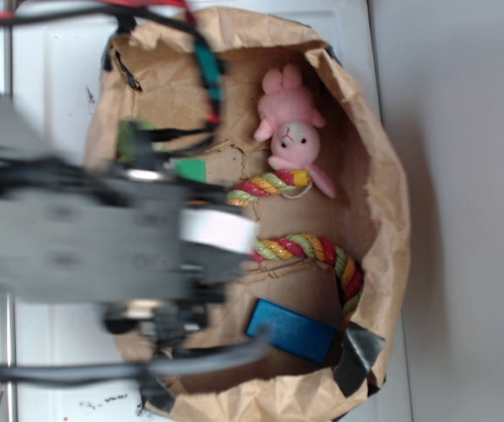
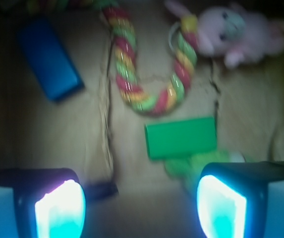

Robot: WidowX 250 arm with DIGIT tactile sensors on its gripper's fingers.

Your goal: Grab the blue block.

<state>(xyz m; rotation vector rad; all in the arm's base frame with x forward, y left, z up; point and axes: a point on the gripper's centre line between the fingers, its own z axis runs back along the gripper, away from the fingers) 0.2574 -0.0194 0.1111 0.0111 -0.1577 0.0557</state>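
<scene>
The flat solid-blue rectangular block [image 2: 48, 58] lies on the floor of the crumpled brown paper-lined box [image 1: 383, 189], near its corner by the dark tape. The gripper [image 2: 141, 206] hangs above the floor with jaws spread wide, holding nothing; the block sits well apart, ahead and left in the wrist view. Nearer lies a green rectangular block [image 2: 181, 137] (beside the multicoloured twisted rope [image 2: 146, 69]), and a pink plush bunny [image 2: 241, 30] beyond.

Your exterior camera is looking straight down into the paper bag [image 1: 383, 176]; your wrist camera is hovering closer inside, the latter catching the rope [image 2: 132, 74] toward twelve o'clock.
</scene>
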